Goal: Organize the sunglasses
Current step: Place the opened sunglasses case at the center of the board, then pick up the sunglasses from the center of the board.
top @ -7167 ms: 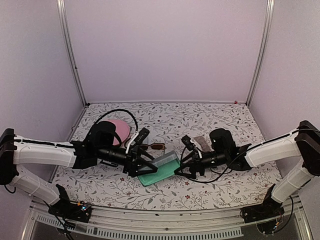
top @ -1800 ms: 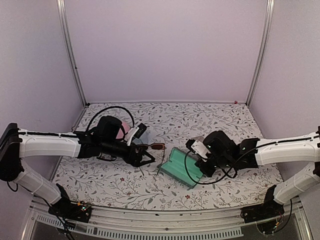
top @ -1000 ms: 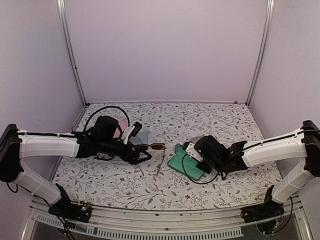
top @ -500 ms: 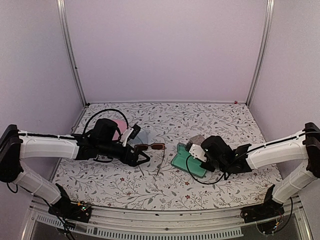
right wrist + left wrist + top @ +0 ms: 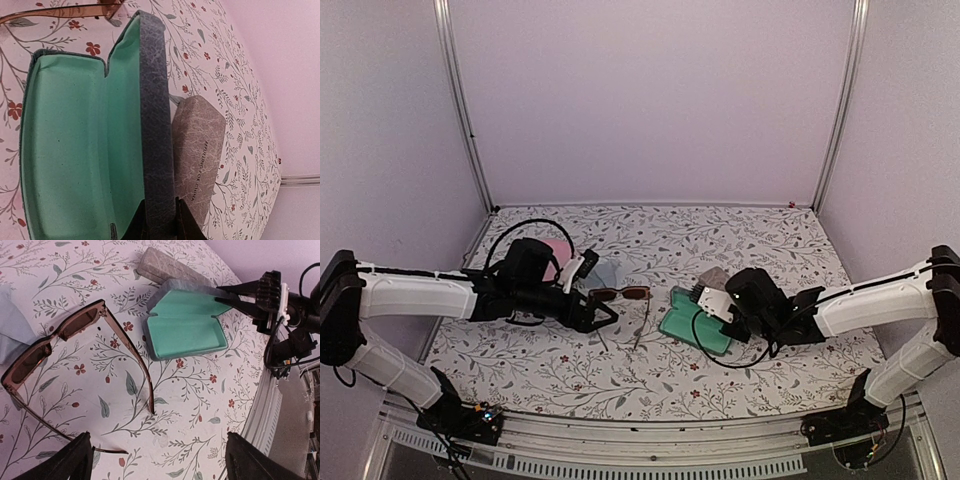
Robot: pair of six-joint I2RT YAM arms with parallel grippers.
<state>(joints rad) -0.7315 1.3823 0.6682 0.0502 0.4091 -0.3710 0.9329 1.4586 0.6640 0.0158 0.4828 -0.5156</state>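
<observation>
The dark-framed sunglasses [image 5: 60,340] with reddish-brown lenses lie unfolded on the floral table, temples pointing toward my left gripper [image 5: 160,467]. That gripper is open, its fingers [image 5: 67,465] wide apart just short of the temple tips, holding nothing. In the top view the sunglasses [image 5: 620,294] sit between the left gripper [image 5: 602,312] and the open blue-grey case [image 5: 692,328]. Its mint-green lining [image 5: 70,150] faces up. My right gripper [image 5: 160,222] is shut on the edge of the raised lid [image 5: 156,115], seen at the case's far side [image 5: 696,303] in the top view.
A closed grey-brown case [image 5: 197,150] lies right behind the open one [image 5: 718,278]. A pale blue cloth [image 5: 604,272] lies beside the sunglasses. A pink object [image 5: 556,248] shows behind the left arm. Metal posts and the table's near rail [image 5: 650,435] bound the space.
The right gripper has shifted right and closed on the case lid. The left gripper has drawn back a little to the left, away from the sunglasses.
</observation>
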